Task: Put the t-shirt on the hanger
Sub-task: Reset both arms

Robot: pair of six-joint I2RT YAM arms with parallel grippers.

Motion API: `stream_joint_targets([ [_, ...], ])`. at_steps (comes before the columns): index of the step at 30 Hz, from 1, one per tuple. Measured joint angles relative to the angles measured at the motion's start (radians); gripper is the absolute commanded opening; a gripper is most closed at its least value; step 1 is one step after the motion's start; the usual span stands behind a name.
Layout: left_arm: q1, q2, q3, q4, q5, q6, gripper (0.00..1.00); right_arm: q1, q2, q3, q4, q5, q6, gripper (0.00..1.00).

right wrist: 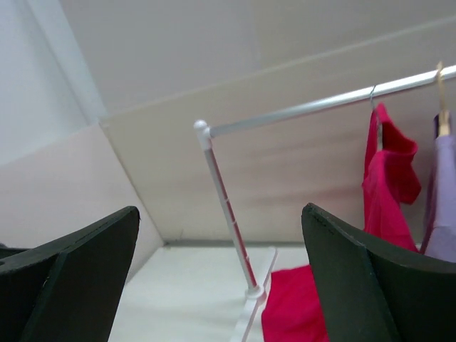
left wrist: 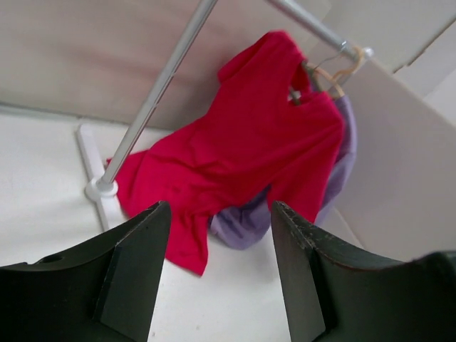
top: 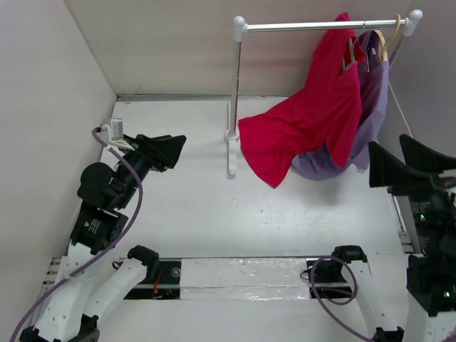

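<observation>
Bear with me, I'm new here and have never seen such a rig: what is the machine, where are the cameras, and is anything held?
These are two robot arms bolted at the near edge of a white table. The wide picture comes from a fixed camera above and behind them. The other two come from a small camera on each wrist, which is why dark fingers frame those views. The left tool and the right tool are both open and hold nothing. At the far side stands a small clothes rack. A red t-shirt hangs from it on a thin grey hanger, beside a purple shirt on a wooden hanger.
</observation>
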State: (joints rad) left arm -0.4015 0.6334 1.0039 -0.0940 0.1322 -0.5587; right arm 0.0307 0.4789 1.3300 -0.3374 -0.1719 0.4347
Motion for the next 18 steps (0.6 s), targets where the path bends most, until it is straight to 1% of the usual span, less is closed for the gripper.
stream_joint_targets([
  [6, 0.0, -0.104, 0.073, 0.008, -0.005, 0.002, 0.56, 0.012, -0.151, 0.085, -0.017, 0.187, -0.032, 1.0],
  [11, 0.0, -0.172, 0.098, 0.041, -0.01, 0.013, 0.56, 0.056, -0.256, 0.116, 0.026, 0.275, -0.052, 1.0],
  [16, 0.0, -0.186, 0.084, 0.042, -0.013, 0.03, 0.56, 0.092, -0.275, 0.096, 0.058, 0.323, -0.061, 1.0],
  [18, 0.0, -0.189, 0.071, 0.035, -0.017, 0.038, 0.58, 0.096, -0.271, 0.078, 0.047, 0.337, -0.065, 1.0],
])
